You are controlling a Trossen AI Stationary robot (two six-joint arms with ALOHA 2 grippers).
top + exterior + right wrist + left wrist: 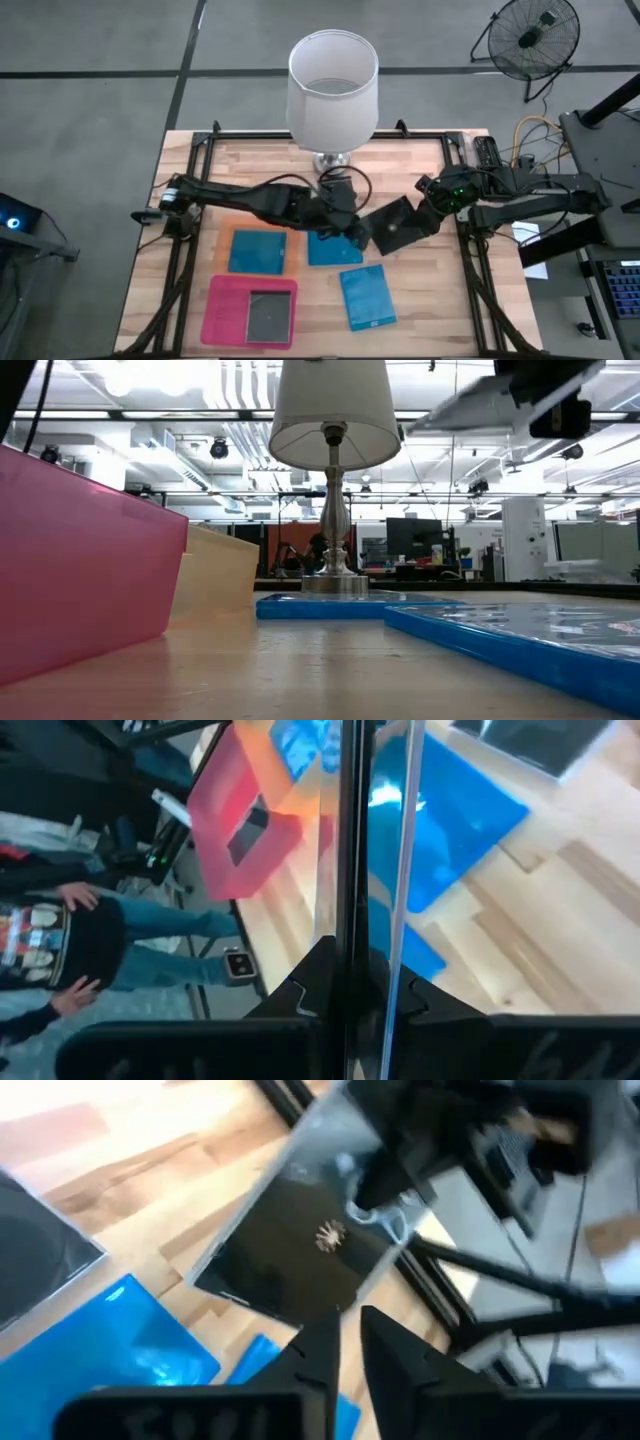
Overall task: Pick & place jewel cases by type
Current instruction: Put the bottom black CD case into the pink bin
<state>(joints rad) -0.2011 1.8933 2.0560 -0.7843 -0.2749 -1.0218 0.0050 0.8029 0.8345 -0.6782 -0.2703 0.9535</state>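
You have three blue cases (258, 251) on the table; two dark cases (397, 224) — one held aloft; one pink tray (226, 309); one lamp (332, 90).

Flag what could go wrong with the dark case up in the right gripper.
1. The right gripper pinches the dark jewel case only by one edge, tilted above the table; it may pivot or slip out.
2. The left gripper sits right beside that case, over a blue jewel case; the arms may collide if either moves.
3. The lamp stands just behind both grippers; a lift or swing back might clip its shade.
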